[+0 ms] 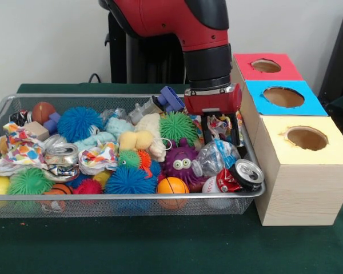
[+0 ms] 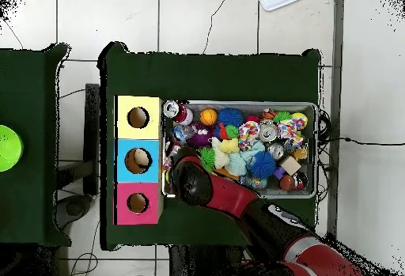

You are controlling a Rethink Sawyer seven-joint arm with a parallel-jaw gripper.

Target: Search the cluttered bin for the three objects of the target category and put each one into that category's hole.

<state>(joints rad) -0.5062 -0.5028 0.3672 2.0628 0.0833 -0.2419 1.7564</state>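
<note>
One bottle under the tool

One crumpled plastic bottle lies near the wire bin's front right corner, beside a drink can. Just behind, the tool hangs open over a polka-dot paper wad. Farthest back sits the red-topped hole.

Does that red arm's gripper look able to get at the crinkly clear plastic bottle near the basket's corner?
Probably yes. The clear plastic bottle lies on top of the pile in the wire mesh basket, nothing covering it, and the gripper hangs just above and behind it. A purple googly-eyed toy and a dented can crowd its sides.
</note>
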